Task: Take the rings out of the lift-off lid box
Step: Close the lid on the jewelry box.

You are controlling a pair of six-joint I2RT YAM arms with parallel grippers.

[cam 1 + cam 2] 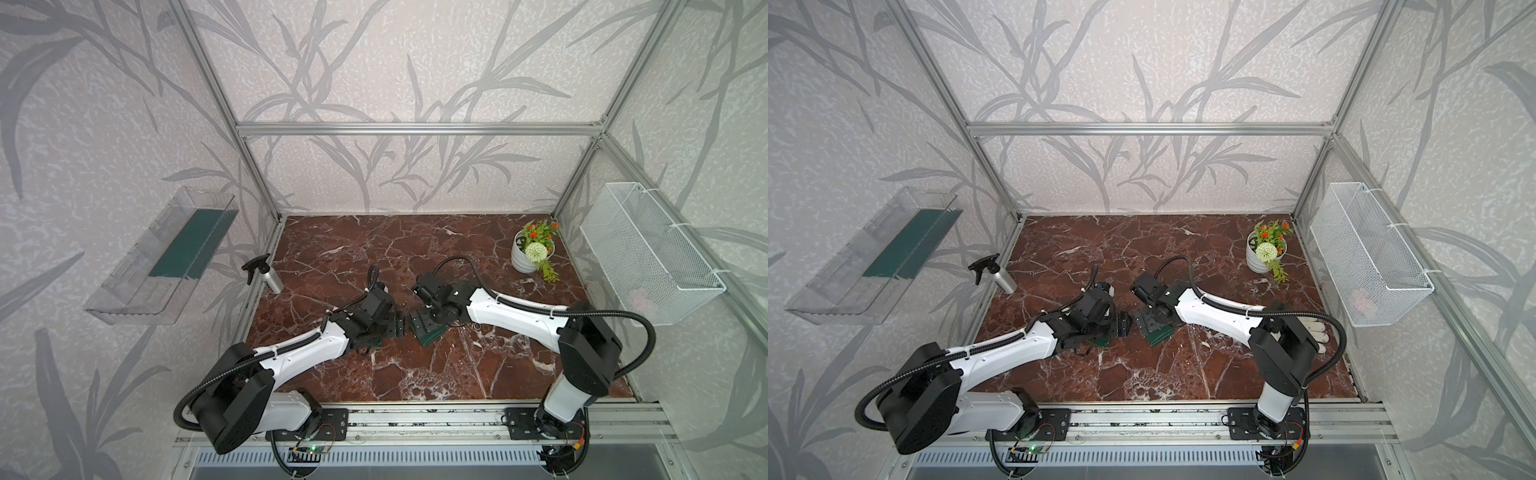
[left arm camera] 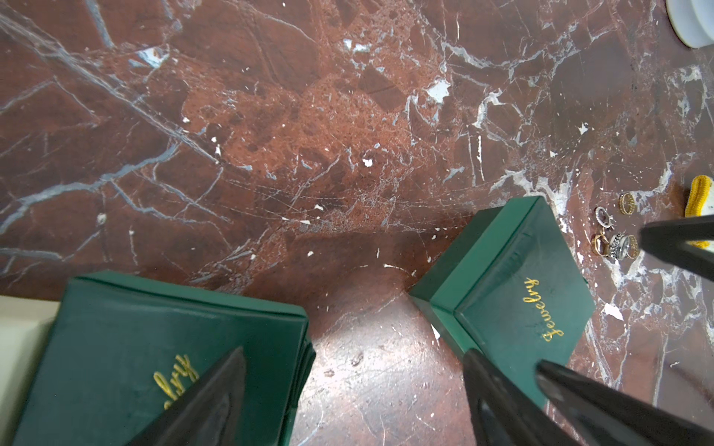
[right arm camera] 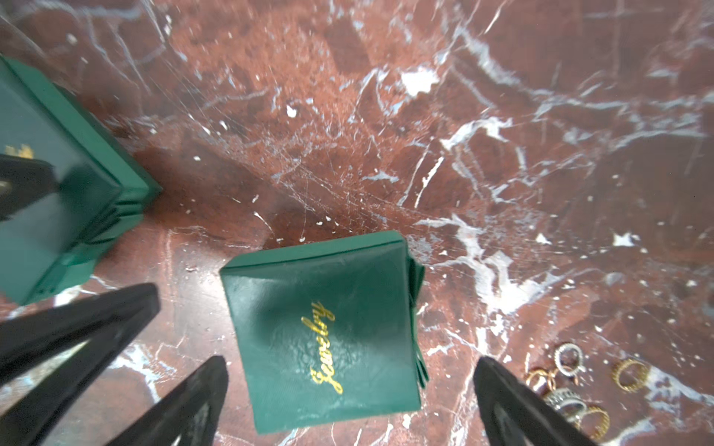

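hovering over a green box lower left, left tool stands open, empty; centre, right tool straddles the lidded box, wide, gripping nothing; rings lie on counter lower right: best rise vertically, sparing them.

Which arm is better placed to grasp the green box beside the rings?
Right. The right pincer hangs open over that box, a finger each side; the left pincer hangs beside it.
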